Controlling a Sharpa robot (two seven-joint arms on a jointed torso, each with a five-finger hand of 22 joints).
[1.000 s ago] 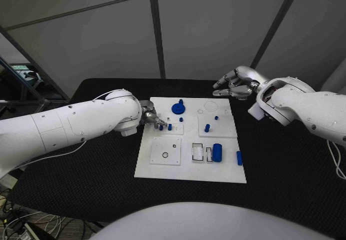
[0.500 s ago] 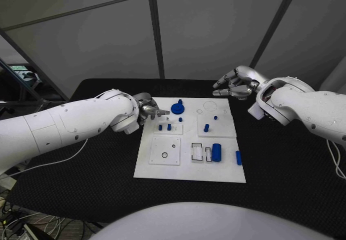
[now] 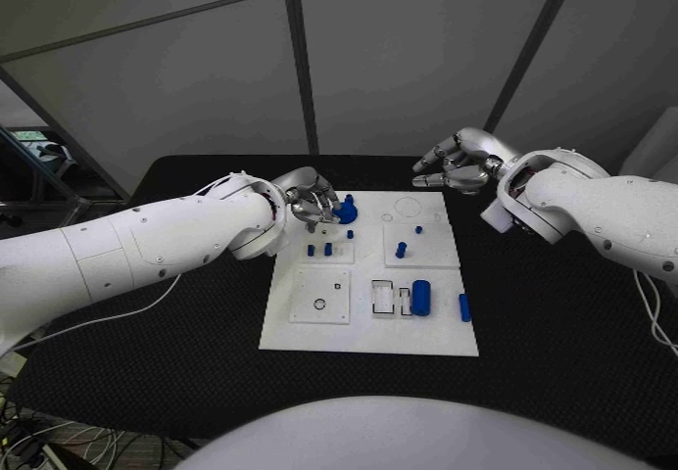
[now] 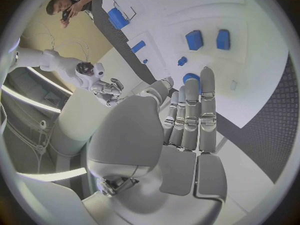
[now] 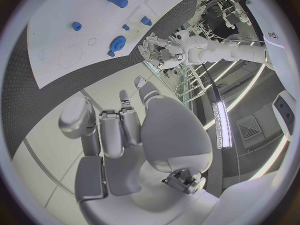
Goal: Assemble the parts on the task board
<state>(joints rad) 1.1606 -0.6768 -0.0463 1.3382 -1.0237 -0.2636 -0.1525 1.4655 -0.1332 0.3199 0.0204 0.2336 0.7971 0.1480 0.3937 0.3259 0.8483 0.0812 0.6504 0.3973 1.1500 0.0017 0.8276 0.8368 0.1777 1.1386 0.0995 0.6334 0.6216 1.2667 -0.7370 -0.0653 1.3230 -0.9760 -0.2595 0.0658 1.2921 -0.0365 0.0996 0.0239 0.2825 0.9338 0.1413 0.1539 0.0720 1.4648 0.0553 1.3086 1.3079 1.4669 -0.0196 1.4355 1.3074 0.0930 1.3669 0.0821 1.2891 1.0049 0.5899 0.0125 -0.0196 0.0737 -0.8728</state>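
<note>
The white task board point(image 3: 318, 333) lies in the middle of the black table. On its far part stands a blue gear point(image 3: 349, 211). My left hand point(image 3: 313, 205) hovers just left of the gear point(image 4: 189, 78), its fingers point(image 4: 208, 97) straight and side by side, tips reaching the gear; I cannot tell whether they touch it. Nothing is held. Two short blue pegs point(image 3: 320, 251) stand in the left block on the near side of that hand. My right hand point(image 3: 455, 164) hangs beyond the board's far right corner, fingers point(image 5: 111, 130) loosely bent and holding nothing; the gear point(image 5: 117, 44) and board point(image 5: 56, 15) lie ahead of it.
A blue peg point(image 3: 402, 251) and a smaller one point(image 3: 419, 231) stand on the right block. A thick blue cylinder point(image 3: 421, 297) and a slim blue bar point(image 3: 463, 307) lie near the board's near right side. Black table point(image 3: 551, 323) surrounds the board.
My left hand has moved from the two short pegs toward the far side of the board, up to the blue gear. The right hand has stayed where it was.
</note>
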